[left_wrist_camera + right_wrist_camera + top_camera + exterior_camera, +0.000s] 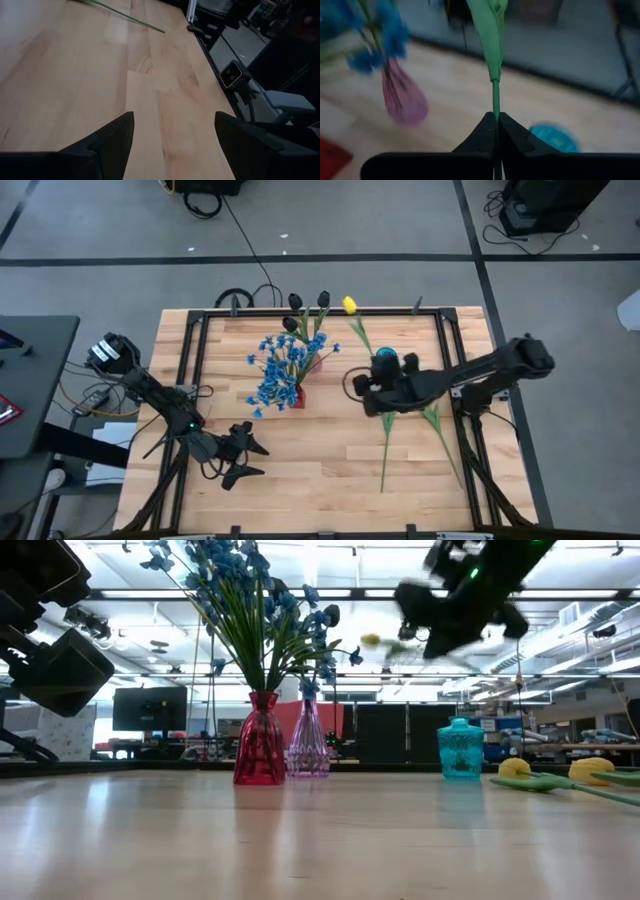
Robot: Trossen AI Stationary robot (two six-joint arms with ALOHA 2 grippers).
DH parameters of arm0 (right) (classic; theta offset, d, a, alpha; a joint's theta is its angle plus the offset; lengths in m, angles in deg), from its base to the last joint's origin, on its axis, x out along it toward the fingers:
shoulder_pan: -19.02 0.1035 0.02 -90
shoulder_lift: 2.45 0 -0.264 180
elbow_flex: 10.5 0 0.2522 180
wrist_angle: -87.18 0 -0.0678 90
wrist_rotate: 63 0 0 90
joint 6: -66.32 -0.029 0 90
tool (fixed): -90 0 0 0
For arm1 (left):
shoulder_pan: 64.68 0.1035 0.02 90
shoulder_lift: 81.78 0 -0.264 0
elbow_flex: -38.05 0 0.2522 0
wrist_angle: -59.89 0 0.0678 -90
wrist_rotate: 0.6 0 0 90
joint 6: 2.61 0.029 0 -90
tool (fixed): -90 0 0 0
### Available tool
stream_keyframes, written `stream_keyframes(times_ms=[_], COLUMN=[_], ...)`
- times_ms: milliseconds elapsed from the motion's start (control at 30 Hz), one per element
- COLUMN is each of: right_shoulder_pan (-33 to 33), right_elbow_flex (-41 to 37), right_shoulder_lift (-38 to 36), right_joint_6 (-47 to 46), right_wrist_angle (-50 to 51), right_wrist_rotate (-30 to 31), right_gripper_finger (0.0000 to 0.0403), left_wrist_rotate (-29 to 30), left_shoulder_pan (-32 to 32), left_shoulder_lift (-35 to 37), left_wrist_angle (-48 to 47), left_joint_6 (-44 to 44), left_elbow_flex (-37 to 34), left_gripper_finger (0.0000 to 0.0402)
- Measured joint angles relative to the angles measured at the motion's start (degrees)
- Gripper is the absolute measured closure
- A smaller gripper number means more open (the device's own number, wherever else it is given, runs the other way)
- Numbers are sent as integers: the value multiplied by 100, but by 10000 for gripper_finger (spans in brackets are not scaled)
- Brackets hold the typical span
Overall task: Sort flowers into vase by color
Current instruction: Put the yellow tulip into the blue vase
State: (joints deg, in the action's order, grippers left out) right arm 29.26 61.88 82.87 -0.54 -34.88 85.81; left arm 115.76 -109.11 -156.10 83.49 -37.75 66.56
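Note:
My right gripper (368, 392) hangs above the table's middle, next to a teal vase (385, 362), shut on a yellow tulip (349, 305). That tulip's bloom points toward the far edge. Blue flowers (285, 365) stand in a red vase (260, 740). Dark tulips (295, 301) stand in a purple vase (308, 742). Two more yellow tulips (515, 768) lie on the table, their stems (385, 460) running toward the near edge. My left gripper (250, 458) waits open near the front left, with nothing between its fingers. My right gripper pinches the yellow tulip's thin green stem (496, 102) between its two fingertips, just below a long green leaf (490, 30). The flower is lifted clear of the table, and its bloom (371, 640) is out beyond the fingers.
A black frame (455, 370) runs along the table's sides and far edge. Bare wood lies between the two grippers at the front. A stem's end (150, 26) lies on the table ahead of my left gripper (172, 145).

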Motion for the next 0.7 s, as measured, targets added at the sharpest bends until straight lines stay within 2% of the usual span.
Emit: stream_keyframes(times_ms=[100,167,400,500,567,700], right_shoulder_pan=[254,331,161,-46,-160,-199], right_elbow_flex=[-220,-472,-1692,-2020,-2177,-2478], right_shoulder_lift=[-327,-549,-1049,-1253,-1330,-1191], right_joint_6=[-2,-97,-262,129,749,2842], right_wrist_angle=[62,58,-917,-1536,-2348,-5165], right_wrist_rotate=[1004,1464,2144,2067,1725,463], right_gripper_finger=[381,383,375,374,374,377], left_wrist_rotate=[26,101,270,400,518,724], left_shoulder_pan=[7,9,16,17,17,31], left_shoulder_lift=[0,1,2,2,2,2], left_wrist_angle=[0,1,6,63,59,61], left_joint_6=[4,10,149,201,281,498], left_elbow_flex=[0,0,0,0,0,0], left_gripper_finger=[120,120,120,120,120,120])
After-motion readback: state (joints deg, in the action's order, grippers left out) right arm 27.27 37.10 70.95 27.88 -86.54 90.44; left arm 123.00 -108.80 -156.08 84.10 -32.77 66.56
